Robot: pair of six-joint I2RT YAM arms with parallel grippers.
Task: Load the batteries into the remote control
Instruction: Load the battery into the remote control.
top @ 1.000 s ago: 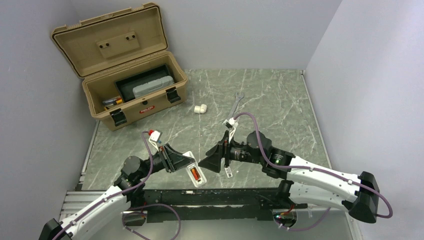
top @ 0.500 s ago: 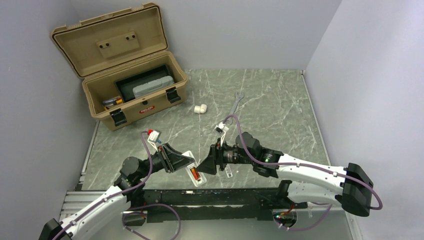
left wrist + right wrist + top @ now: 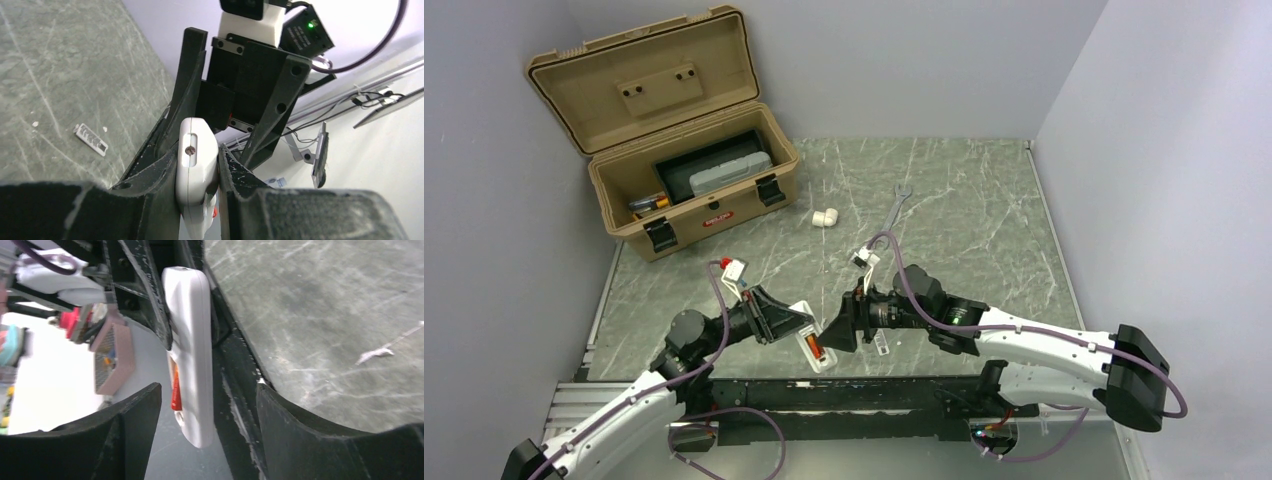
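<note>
My left gripper is shut on the remote control, a slim white bar held off the table near the front edge. One orange-red battery lies in its recess and shows as an orange strip in the right wrist view. In the left wrist view the remote is pinched between both fingers of the left gripper. My right gripper faces it from the right. The right gripper is open, and the free end of the remote lies between its fingers without touching them.
An open tan toolbox stands at the back left with a grey case and a small orange item inside. A white pipe elbow and a silver wrench lie mid-table. A small white strip lies under the right arm.
The right arm has moved lower, bringing its gripper over the remote's free end, and its jaws have narrowed. The left arm and the remote have not moved.
</note>
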